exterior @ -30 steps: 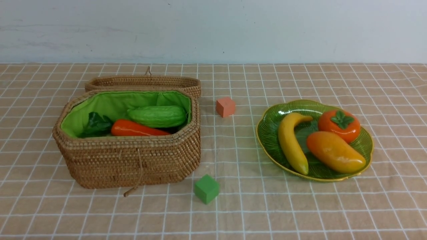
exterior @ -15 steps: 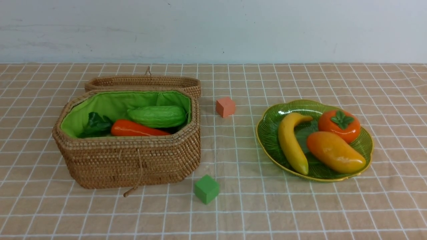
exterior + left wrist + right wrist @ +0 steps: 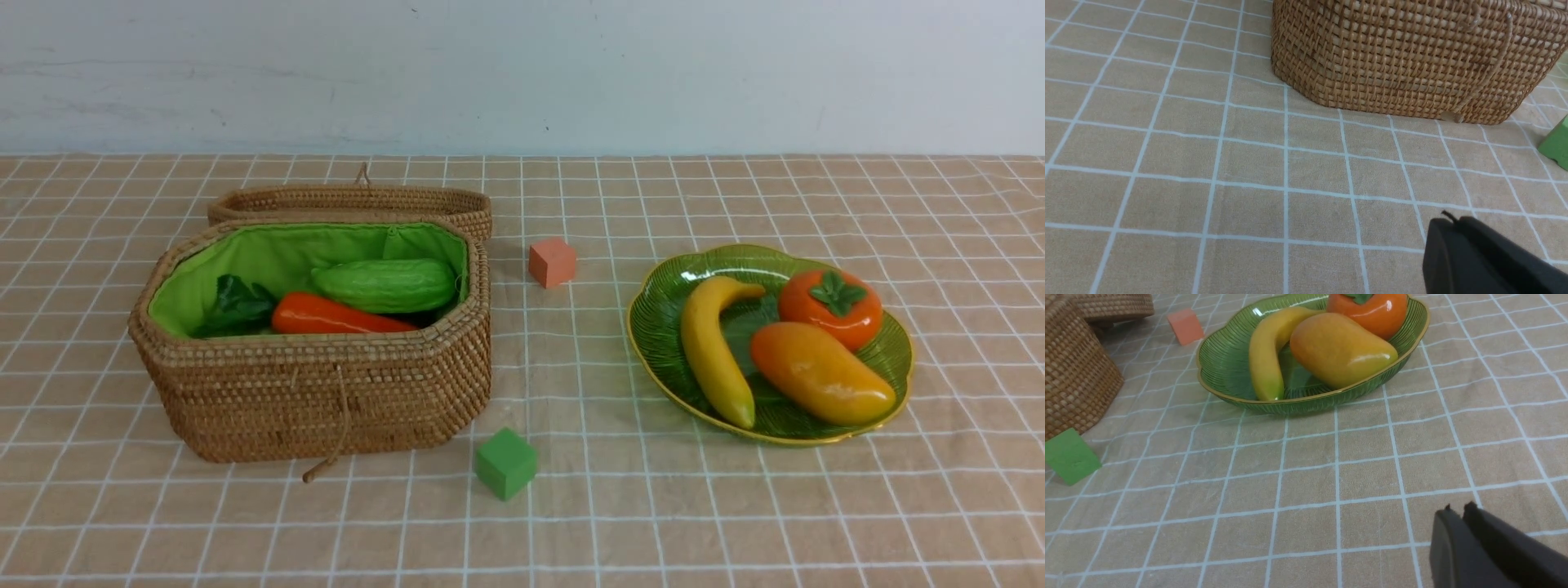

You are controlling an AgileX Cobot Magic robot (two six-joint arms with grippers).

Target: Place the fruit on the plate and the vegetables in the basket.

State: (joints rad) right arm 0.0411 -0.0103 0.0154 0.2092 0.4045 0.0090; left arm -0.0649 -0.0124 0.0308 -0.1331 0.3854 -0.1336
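On the right, the green plate [image 3: 653,327] carries a yellow banana [image 3: 712,347], an orange-yellow mango [image 3: 820,373] and a persimmon [image 3: 829,307]. The open wicker basket [image 3: 326,392] on the left holds a light green cucumber [image 3: 385,285], an orange carrot [image 3: 335,316] and dark green leaves [image 3: 237,306]. Neither arm shows in the front view. My left gripper [image 3: 1450,222] is shut and empty above the cloth, short of the basket [image 3: 1412,57]. My right gripper [image 3: 1457,510] is shut and empty, well short of the plate [image 3: 1224,363].
A small orange cube [image 3: 552,261] sits between basket and plate, towards the back. A small green cube [image 3: 506,463] lies in front of the basket's right corner. The basket's woven lid [image 3: 351,200] lies open behind it. A checked tan cloth covers the table.
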